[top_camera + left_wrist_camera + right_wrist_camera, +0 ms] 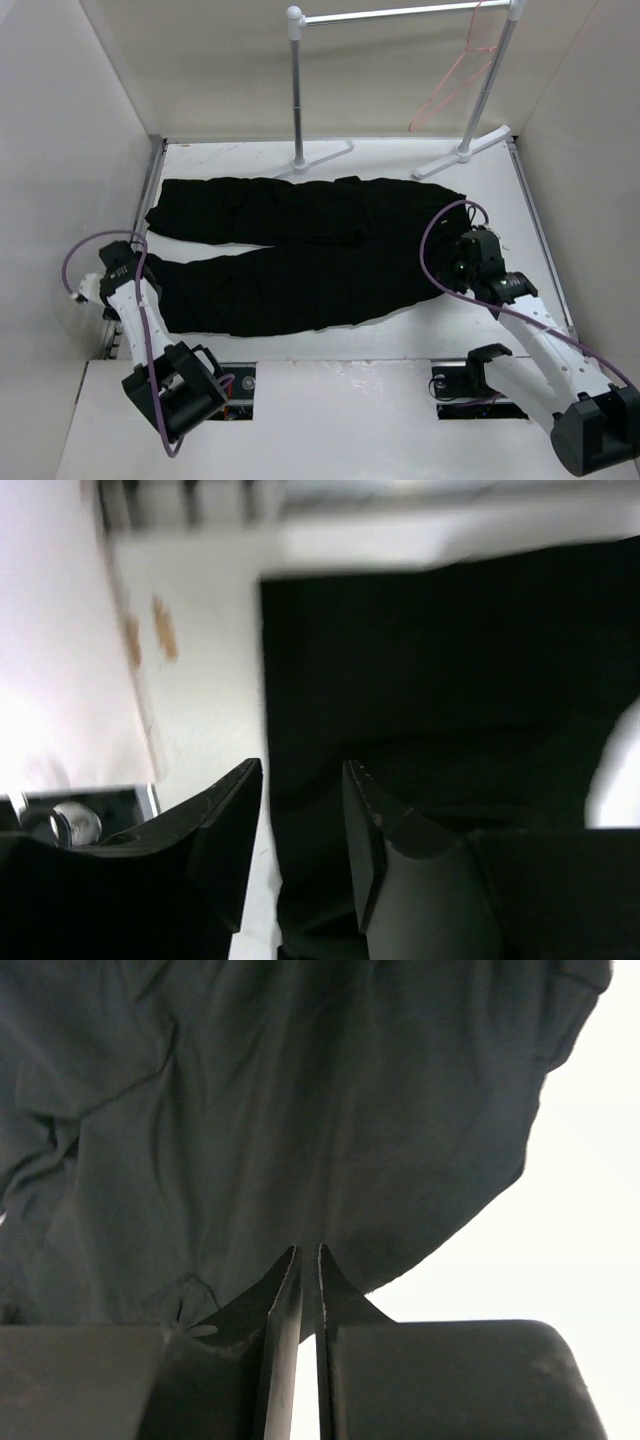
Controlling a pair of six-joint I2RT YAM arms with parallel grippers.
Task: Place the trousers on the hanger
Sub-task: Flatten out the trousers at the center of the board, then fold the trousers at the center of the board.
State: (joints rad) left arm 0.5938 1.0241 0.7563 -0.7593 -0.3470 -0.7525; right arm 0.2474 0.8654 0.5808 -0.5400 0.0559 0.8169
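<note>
The black trousers [300,250] lie flat across the table, waist to the right and legs to the left. My left gripper [140,265] is at the hem of the near leg. In the left wrist view its jaws [303,770] are open, with the edge of the fabric [450,680] between them. My right gripper [455,262] is at the waist end. In the right wrist view its jaws [308,1250] are nearly shut and empty, above the edge of the cloth [250,1110]. The pink-red wire hanger [455,75] hangs from the rail at the back right, away from both grippers.
The white and metal clothes rail [400,14] stands at the back, its feet [325,157] on the table just beyond the trousers. White walls close in the left, right and back sides. Purple cables loop beside both wrists.
</note>
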